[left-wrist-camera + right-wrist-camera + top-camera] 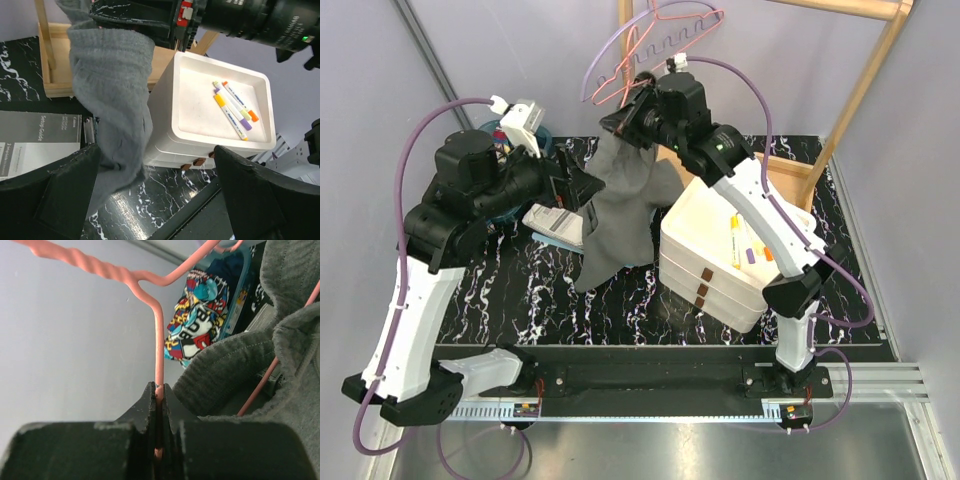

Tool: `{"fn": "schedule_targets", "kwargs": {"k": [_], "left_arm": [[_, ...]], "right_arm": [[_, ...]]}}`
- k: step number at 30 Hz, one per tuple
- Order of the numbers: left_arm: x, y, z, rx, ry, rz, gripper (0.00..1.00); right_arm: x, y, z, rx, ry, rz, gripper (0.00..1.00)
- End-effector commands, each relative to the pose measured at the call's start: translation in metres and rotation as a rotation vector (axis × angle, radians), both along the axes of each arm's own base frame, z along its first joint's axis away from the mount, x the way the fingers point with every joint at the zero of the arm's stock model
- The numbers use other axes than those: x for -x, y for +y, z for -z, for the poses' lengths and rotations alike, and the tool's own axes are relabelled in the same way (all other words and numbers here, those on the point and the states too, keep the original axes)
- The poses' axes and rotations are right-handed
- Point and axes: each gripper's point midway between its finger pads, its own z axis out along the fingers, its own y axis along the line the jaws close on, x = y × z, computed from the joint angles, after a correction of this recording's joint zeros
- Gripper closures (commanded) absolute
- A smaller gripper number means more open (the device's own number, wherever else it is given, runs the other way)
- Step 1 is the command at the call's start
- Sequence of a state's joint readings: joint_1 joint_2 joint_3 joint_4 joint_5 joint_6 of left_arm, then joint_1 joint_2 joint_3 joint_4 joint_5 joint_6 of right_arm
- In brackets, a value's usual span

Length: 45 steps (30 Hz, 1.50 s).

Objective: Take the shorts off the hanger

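The right gripper (626, 117) is raised at the far middle of the table (520, 300), its jaws pinched tight on the wire of a pink hanger (660, 40). Its wrist view shows the thin pink wire (159, 340) running straight down into the closed gap of the gripper (158, 390).

The grey shorts (620, 215) hang from that hanger in a long bunched drape, the lower end reaching down to the black marbled tabletop. Folds of the grey cloth (295, 365) sit just right of the clamped fingers.

The left gripper (582, 185) sits just left of the hanging cloth, its claw spread wide and holding nothing. In its own view the grey shorts (112, 95) hang between the two black fingers (55, 195).

At the far left stands a blue basket (240, 295) with the graffiti-print shorts (197, 315) and the navy shorts (227, 265) inside.

Right of the grey cloth is a stack of white trays (705, 240), with coloured markers (235, 107) in the top one. A setup guide booklet (35, 140) lies flat on the left.
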State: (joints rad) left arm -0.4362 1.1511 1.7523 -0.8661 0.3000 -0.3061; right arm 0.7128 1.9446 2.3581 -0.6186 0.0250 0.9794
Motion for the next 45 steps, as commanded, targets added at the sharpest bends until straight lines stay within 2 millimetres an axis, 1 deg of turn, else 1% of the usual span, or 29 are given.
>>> {"fn": "schedule_targets", "kwargs": {"k": [1,5,7,8,9,10,11,12,14,15,18,19,21,22,23,24,25,26,27,28,29,31,32,34,35,36,40,41,45], "left_arm": [[0.002,-0.014,-0.004,0.049,-0.004,0.057,0.01],[-0.009,-0.016,0.009,0.030,0.027,0.038,0.01],[-0.015,-0.021,0.013,0.028,0.046,0.049,0.04],[-0.017,-0.021,0.013,0.029,0.049,0.044,0.08],[-0.020,-0.019,0.014,0.028,0.054,0.023,0.11],[-0.023,-0.020,0.016,0.024,0.064,0.016,0.17],[-0.025,-0.020,0.016,0.024,0.064,0.011,0.34],[-0.028,-0.020,0.015,0.027,0.067,0.005,0.43],[-0.029,-0.021,0.014,0.030,0.070,0.004,0.55],[-0.030,-0.022,0.015,0.031,0.077,0.003,0.74],[-0.032,-0.019,0.012,0.030,0.072,-0.020,1.00],[-0.031,-0.018,0.008,0.033,0.056,-0.020,1.00],[-0.028,-0.016,0.004,0.023,0.035,-0.013,1.00],[-0.027,-0.014,0.001,0.023,0.026,-0.017,1.00],[-0.025,-0.013,-0.001,0.020,0.021,-0.017,1.00],[-0.021,-0.013,-0.004,0.024,0.013,-0.006,1.00],[-0.018,-0.013,-0.004,0.021,0.016,0.004,1.00],[-0.016,-0.013,-0.005,0.019,0.013,0.013,1.00],[-0.011,-0.015,-0.006,0.023,0.015,0.035,1.00],[-0.007,-0.014,-0.005,0.021,0.022,0.043,1.00],[-0.004,-0.015,-0.003,0.022,0.028,0.056,1.00],[0.008,-0.018,-0.005,0.032,0.029,0.103,1.00],[0.010,-0.018,-0.005,0.033,0.026,0.112,1.00],[0.022,-0.016,-0.006,0.038,0.020,0.136,1.00],[0.024,-0.015,-0.006,0.032,0.009,0.143,1.00],[0.032,-0.014,-0.008,0.034,-0.003,0.157,1.00],[0.049,-0.009,-0.010,0.028,-0.022,0.189,1.00],[0.054,-0.009,-0.011,0.025,-0.030,0.205,1.00],[0.064,-0.006,-0.009,0.017,-0.023,0.220,1.00]], "right_arm": [[0.044,-0.012,-0.080,-0.101,-0.183,-0.038,1.00],[0.061,-0.006,-0.091,-0.115,-0.201,-0.076,1.00],[0.068,0.000,-0.094,-0.128,-0.202,-0.106,1.00],[0.074,0.002,-0.099,-0.137,-0.210,-0.136,1.00],[0.077,0.005,-0.099,-0.139,-0.208,-0.150,1.00],[0.080,0.006,-0.099,-0.141,-0.209,-0.161,1.00],[0.085,0.008,-0.100,-0.142,-0.210,-0.177,1.00],[0.088,0.008,-0.100,-0.136,-0.216,-0.186,1.00],[0.093,0.007,-0.101,-0.134,-0.220,-0.208,0.99],[0.095,0.007,-0.100,-0.125,-0.225,-0.215,0.98],[0.104,0.006,-0.102,-0.102,-0.264,-0.261,0.86],[0.107,0.005,-0.103,-0.090,-0.282,-0.273,0.75],[0.113,0.002,-0.103,-0.051,-0.327,-0.299,0.62],[0.114,0.000,-0.099,-0.024,-0.334,-0.305,0.56],[0.116,-0.004,-0.099,-0.002,-0.351,-0.305,0.44],[0.115,-0.008,-0.092,0.054,-0.369,-0.304,0.38],[0.115,-0.012,-0.091,0.082,-0.384,-0.295,0.34],[0.113,-0.019,-0.093,0.108,-0.405,-0.268,0.25],[0.111,-0.025,-0.089,0.164,-0.436,-0.256,0.23],[0.110,-0.030,-0.091,0.190,-0.458,-0.241,0.21],[0.107,-0.038,-0.096,0.213,-0.485,-0.208,0.21],[0.103,-0.043,-0.097,0.275,-0.545,-0.198,0.20],[0.101,-0.043,-0.101,0.284,-0.564,-0.201,0.20],[0.094,-0.045,-0.096,0.331,-0.577,-0.212,0.20],[0.092,-0.041,-0.098,0.330,-0.591,-0.225,0.20],[0.090,-0.039,-0.094,0.347,-0.591,-0.239,0.20],[0.079,-0.025,-0.087,0.353,-0.614,-0.300,0.17],[0.077,-0.025,-0.086,0.369,-0.630,-0.302,0.16],[0.070,-0.019,-0.083,0.402,-0.670,-0.316,0.14]]}}
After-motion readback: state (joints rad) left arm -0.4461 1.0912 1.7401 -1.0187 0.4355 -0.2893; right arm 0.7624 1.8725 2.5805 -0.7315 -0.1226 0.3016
